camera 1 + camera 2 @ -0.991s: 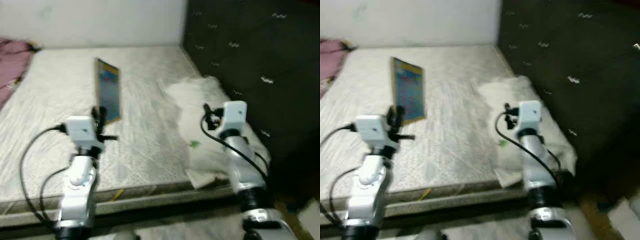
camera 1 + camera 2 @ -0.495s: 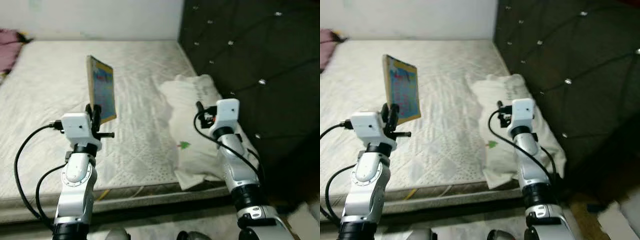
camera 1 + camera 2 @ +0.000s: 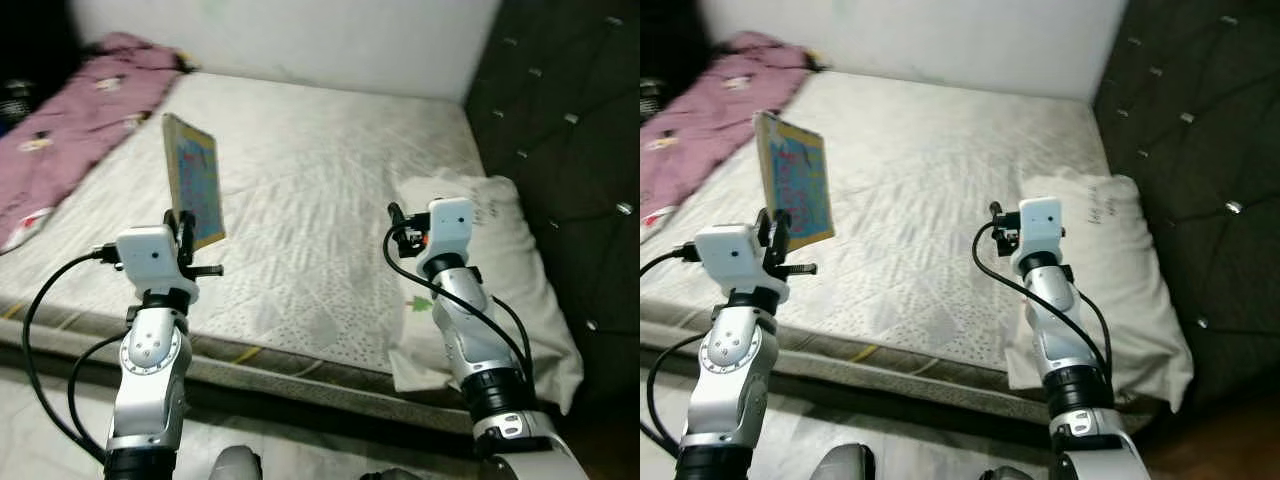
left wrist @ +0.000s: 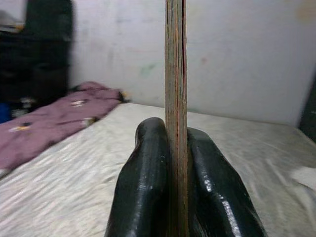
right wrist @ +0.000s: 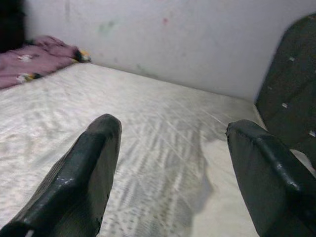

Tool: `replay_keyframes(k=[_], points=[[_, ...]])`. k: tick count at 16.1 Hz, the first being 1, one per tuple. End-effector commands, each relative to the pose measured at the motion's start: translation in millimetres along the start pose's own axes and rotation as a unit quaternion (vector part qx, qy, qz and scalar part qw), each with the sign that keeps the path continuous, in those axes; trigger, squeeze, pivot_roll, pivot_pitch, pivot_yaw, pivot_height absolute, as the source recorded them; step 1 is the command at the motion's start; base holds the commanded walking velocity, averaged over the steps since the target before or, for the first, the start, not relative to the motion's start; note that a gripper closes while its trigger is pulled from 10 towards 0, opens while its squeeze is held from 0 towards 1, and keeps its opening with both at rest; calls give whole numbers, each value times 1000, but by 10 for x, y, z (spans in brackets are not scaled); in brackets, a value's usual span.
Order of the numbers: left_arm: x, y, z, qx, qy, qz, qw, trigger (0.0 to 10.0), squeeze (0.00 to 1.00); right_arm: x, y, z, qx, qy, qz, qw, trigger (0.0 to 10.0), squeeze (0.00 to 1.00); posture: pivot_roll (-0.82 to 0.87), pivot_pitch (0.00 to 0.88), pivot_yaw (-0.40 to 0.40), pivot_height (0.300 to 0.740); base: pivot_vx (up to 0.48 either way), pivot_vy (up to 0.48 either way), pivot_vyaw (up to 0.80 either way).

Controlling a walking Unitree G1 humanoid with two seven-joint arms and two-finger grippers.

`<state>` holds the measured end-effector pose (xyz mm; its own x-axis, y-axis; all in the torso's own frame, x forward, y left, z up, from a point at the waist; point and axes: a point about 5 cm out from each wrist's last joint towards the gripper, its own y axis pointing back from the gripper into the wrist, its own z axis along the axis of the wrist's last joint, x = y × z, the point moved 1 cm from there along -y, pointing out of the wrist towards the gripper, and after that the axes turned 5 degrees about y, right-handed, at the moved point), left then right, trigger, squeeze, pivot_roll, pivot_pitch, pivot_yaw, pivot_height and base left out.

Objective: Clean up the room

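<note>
My left gripper [image 3: 185, 222] is shut on a thin colourful book [image 3: 192, 178], holding it upright above the near edge of the bare white mattress [image 3: 320, 170]. In the left wrist view the book's page edges stand pinched between the two black fingers [image 4: 143, 187]. My right gripper [image 3: 397, 218] is raised over the mattress beside a white pillow [image 3: 495, 270] and is open, with nothing between its fingers [image 5: 94, 163]. A crumpled purple blanket [image 3: 70, 120] lies along the far left side of the bed.
A dark tufted headboard [image 3: 570, 130] rises on the right behind the pillow. A white wall [image 3: 300, 40] backs the far side of the bed. Pale floor [image 3: 40, 400] runs along the mattress's near edge.
The camera has swung left, bringing the purple blanket and more of the mattress into view. The left gripper still holds the book upright; the right stays open.
</note>
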<state>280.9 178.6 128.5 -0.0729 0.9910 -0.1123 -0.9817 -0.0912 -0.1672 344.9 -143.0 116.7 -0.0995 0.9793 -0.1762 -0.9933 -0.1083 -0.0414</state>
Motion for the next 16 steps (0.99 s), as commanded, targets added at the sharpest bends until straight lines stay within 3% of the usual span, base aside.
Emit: replay_keyframes(k=[1,4,6,8,16], points=[[-45,-35,100,-22,-3,-4,1000,10000,0,-36,15,-20,3,-3,-5,1000,10000,0,57,0,-21,740,0,0,0],[-64,43,92,-22,4,-19,1000,10000,0,-14,53,-52,8,-12,-1,1000,10000,0,64,0,-28,740,0,0,0],[-73,49,105,-24,4,-20,1000,10000,0,13,41,-59,11,-14,2,1000,10000,0,70,0,-28,740,0,0,-800],[-82,56,115,-24,6,-24,999,10000,0,29,51,-58,10,-15,3,1000,10000,0,69,0,-27,740,308,0,-659],[-116,120,73,-14,10,-30,999,10000,0,14,124,-94,15,-12,3,1000,10000,0,61,3,-29,740,344,0,0]])
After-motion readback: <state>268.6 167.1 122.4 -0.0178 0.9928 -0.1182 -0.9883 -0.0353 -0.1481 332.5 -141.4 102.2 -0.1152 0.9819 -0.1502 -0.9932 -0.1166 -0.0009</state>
